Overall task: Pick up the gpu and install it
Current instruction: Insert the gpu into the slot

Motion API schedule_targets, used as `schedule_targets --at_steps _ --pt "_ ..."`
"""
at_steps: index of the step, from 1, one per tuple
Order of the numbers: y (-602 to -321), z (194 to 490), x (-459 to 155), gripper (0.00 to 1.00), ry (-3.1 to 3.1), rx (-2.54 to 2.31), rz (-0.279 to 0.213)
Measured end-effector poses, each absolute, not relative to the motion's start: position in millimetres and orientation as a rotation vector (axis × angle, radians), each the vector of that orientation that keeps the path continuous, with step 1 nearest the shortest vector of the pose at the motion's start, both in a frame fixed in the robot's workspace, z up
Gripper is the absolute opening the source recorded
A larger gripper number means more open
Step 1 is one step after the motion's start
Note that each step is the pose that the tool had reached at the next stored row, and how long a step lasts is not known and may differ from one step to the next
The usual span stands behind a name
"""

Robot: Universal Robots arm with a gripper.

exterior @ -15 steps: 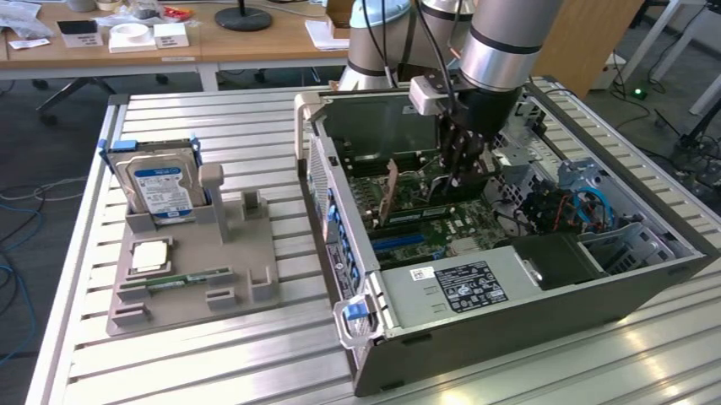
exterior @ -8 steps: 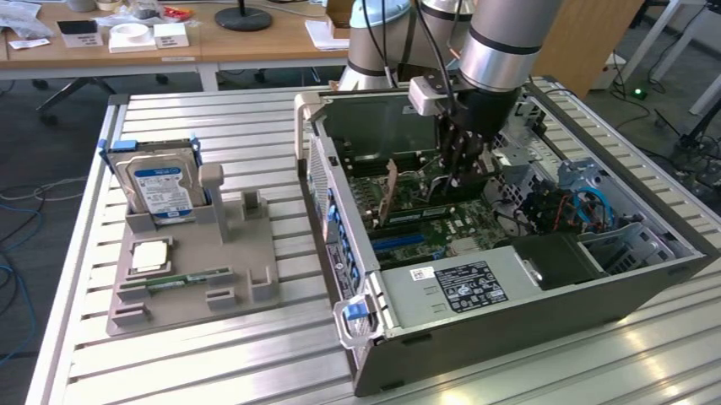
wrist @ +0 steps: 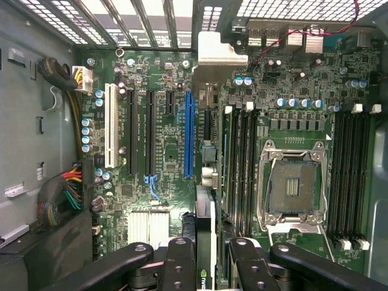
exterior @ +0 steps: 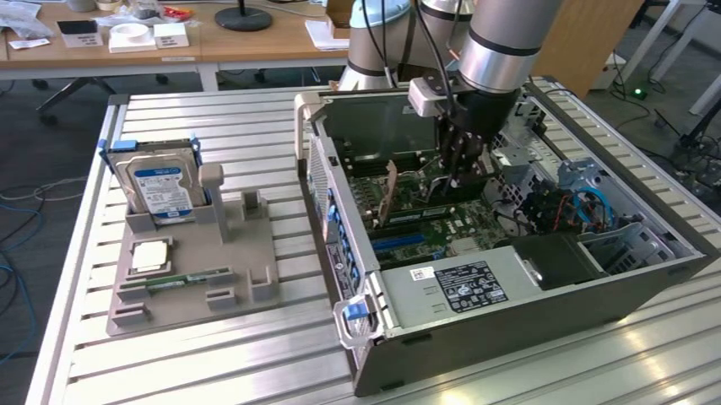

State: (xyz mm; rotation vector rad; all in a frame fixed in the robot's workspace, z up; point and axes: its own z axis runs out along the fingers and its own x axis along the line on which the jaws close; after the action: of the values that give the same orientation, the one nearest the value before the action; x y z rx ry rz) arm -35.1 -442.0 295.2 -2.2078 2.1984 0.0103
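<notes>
My gripper [exterior: 454,173] reaches down into the open computer case [exterior: 372,329] and is shut on the gpu [exterior: 434,196], which stands on edge over the motherboard. In the wrist view the gpu [wrist: 206,182] appears edge-on between my two black fingers [wrist: 182,264]. Its silver bracket [wrist: 221,48] lies at the far end by the case's vented back wall. The card hangs just beside the long blue slot [wrist: 190,133], on the side of the memory slots [wrist: 242,163]. I cannot tell whether its edge touches a slot.
On the exterior view's left a grey fixture [exterior: 242,253] holds an upright blue-labelled hard drive [exterior: 158,186], a square chip [exterior: 150,256] and a small memory stick [exterior: 186,278]. Inside the case are the power supply [exterior: 474,283], cable bundles [wrist: 63,194] and the bare processor socket [wrist: 294,185].
</notes>
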Motion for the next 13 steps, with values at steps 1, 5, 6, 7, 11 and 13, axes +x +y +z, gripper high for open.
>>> schedule_targets --at_steps 1,5,6,7,11,13 --pt "-442.0 295.2 -35.1 0.26 2.198 -2.208 0.010" --pt "-442.0 295.2 -35.1 0.26 2.198 -2.208 0.010" --pt "-442.0 295.1 -35.1 0.26 2.198 -2.208 0.010" --pt "-442.0 294.4 -35.1 0.26 2.198 -2.207 0.011" --pt "-442.0 294.2 -35.1 0.26 2.198 -2.208 0.010" --pt "-442.0 294.2 -35.1 0.26 2.198 -2.208 0.010"
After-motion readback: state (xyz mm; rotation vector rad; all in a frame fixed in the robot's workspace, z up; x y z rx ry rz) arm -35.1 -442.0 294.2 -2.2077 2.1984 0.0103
